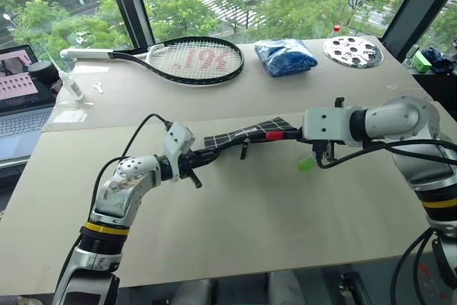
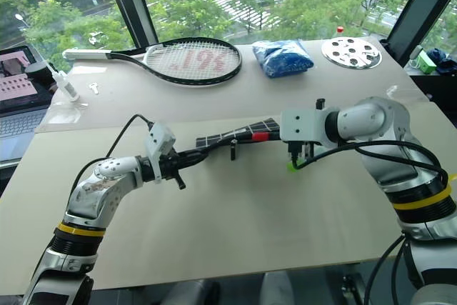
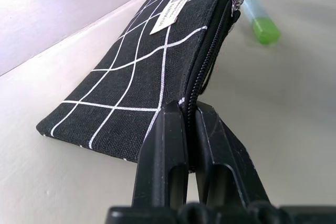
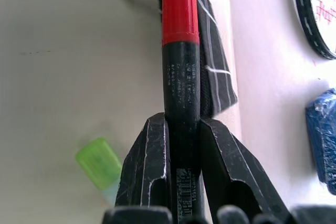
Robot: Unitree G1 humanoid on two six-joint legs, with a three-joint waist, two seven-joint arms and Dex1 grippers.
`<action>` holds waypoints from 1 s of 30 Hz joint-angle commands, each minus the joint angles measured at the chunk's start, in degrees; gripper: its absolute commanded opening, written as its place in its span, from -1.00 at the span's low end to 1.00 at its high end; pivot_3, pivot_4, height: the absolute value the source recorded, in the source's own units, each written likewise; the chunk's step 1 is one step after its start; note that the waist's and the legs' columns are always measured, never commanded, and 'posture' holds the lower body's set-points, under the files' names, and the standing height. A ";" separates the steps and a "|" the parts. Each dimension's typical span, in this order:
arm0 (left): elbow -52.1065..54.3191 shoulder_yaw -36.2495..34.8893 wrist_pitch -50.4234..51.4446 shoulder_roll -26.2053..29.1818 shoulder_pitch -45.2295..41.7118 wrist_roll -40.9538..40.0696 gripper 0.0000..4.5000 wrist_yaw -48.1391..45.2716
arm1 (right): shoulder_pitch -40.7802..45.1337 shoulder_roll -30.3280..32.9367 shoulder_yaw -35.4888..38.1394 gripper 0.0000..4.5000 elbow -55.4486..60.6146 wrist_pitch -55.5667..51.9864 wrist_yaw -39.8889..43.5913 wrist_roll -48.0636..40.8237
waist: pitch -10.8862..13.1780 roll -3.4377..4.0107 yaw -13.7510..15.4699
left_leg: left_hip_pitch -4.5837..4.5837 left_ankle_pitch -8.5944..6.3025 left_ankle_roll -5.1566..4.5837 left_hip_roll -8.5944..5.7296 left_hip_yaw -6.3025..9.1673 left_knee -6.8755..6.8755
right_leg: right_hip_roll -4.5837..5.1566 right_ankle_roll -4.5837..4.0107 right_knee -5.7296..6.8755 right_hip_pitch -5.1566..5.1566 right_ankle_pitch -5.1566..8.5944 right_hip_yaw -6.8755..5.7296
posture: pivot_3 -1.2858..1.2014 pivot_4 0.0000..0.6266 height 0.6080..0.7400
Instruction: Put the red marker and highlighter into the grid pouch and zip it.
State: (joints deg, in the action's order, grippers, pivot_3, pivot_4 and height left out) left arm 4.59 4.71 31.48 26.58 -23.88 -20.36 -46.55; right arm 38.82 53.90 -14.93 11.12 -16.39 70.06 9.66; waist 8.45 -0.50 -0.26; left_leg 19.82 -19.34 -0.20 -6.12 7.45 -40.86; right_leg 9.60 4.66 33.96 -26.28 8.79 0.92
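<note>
Windows and green treetops stand behind the pale table (image 1: 235, 205), which carries everything. Near its middle the left gripper (image 1: 202, 160) has its jaws pinched tight on one end of the grid pouch (image 1: 246, 134), holding it off the table so that it stretches away toward 3 o'clock. At that far end the right gripper (image 1: 294, 134) has its jaws closed narrowly around the black barrel of the red marker (image 4: 180, 61), red cap leading and pointing toward 9 o'clock, along the pouch's length. In the right wrist view the cap lies against the pouch's edge beside the zipper, so I judge the marker must slide lengthwise into the mouth; how wide that mouth gapes I cannot tell. The highlighter (image 1: 306, 163) lies on the table just below the right gripper. A tennis racket (image 1: 193, 60), a blue bag (image 1: 285, 57) and a metal disc (image 1: 352, 51) sit well apart at 12 o'clock.
</note>
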 commanded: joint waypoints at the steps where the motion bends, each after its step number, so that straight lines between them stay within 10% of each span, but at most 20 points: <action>1: 0.99 -0.53 0.14 0.37 -0.97 -0.14 -1.00 0.24 | 0.98 1.52 1.63 -0.80 1.65 1.30 -0.06 0.25 | 0.00 0.00 -0.06 | 0.00 0.00 0.00 0.00 0.00 -0.01 | 0.00 0.00 0.00 0.00 0.00 0.01 | 0.03 -0.52 1.00; 30: 2.33 -0.25 0.38 1.35 0.14 -0.04 -1.00 1.09 | 6.08 -5.12 -3.72 -0.80 -7.58 2.15 -5.15 8.29 | 0.00 0.00 -0.47 | -0.02 0.00 0.01 0.02 -0.01 0.00 | -0.04 -0.01 0.00 0.00 -0.01 0.01 | 0.03 -0.52 1.00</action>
State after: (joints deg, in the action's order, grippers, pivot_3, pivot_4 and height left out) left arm 4.66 4.91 31.79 27.46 -23.62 -20.31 -45.57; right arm 42.74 49.31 -18.66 3.95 -15.00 66.59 15.96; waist 8.45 -0.50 -0.74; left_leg 19.79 -19.34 -0.19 -6.10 7.45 -40.86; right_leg 9.56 4.66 33.97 -26.28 8.79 0.93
